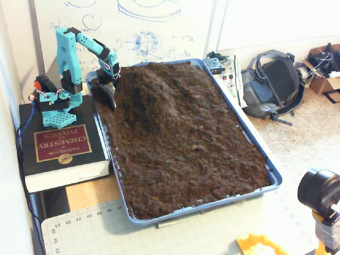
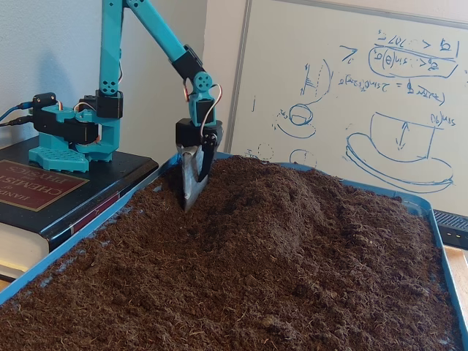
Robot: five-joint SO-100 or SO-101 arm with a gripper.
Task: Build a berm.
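Risk here: digging in too hard at the tray's far left corner. End effector (image 2: 189, 196) pointed down with its tip in the soil (image 1: 196, 143) at the foot of the berm (image 1: 154, 93), just inside the tray (image 1: 272, 175) wall. Gripper has one narrow grey metal blade, with a dark finger beside it, though soil hides the very tip.

Berm piled against the far edge of the tray, sloping down toward the flatter bed nearer the camera.

Probable troubles, judged from this pose:
- Pushing outward could spill soil over the low rim onto the book (image 1: 58, 146) and arm base (image 1: 53, 103).
- Scraping deep could strike the tray floor and stall the arm.
- Cutting into the berm's foot could slump its steep left flank.
- Narrow tip moves little soil per stroke.
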